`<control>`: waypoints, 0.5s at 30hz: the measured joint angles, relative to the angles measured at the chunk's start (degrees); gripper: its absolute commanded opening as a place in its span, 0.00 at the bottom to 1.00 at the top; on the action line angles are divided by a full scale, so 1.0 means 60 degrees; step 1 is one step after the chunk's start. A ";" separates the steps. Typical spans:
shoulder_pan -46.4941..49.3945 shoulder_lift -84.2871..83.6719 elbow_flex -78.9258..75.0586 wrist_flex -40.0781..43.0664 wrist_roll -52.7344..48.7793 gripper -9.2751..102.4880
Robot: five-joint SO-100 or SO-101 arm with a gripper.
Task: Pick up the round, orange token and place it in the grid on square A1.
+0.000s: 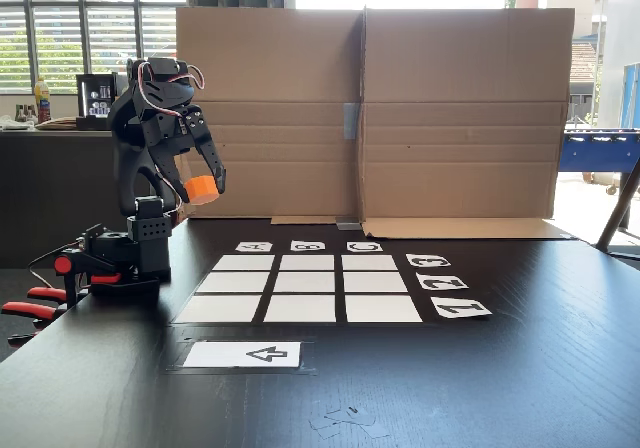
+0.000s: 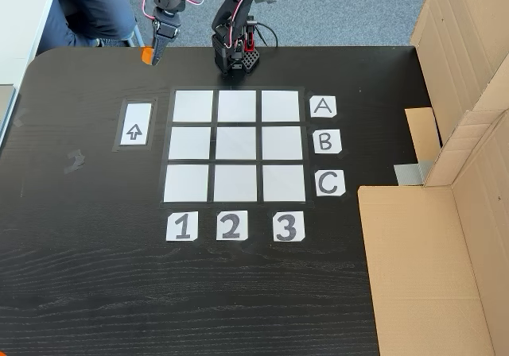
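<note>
The orange token [image 1: 201, 190] hangs in the air, well above the table, with my gripper [image 1: 205, 186] shut on it. In the other fixed view, the token [image 2: 147, 54] and gripper [image 2: 153, 48] sit over the table's top-left edge, left of the arm's base [image 2: 235, 54]. The grid [image 1: 306, 286] of white cells lies flat mid-table. Square A1 [image 1: 218, 309] is its near-left corner cell, and nothing lies on it. From above, square A1 [image 2: 193, 106] is the top-left cell of the grid [image 2: 235, 145], right of and below the gripper.
A white arrow card [image 2: 135, 124] lies left of the grid. Letter labels [image 2: 324, 141] and number labels [image 2: 229, 226] edge it. Cardboard walls [image 1: 365, 113] stand along the far side. Red clamps [image 1: 40, 303] hold the base. A seated person [image 2: 91, 6] is behind the table.
</note>
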 measured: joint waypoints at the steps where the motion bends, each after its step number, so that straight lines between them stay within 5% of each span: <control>1: -0.0073 0.0249 0.0381 0.0044 -0.0044 0.14; 15: -0.1011 0.1948 0.4248 0.0029 -0.0425 0.12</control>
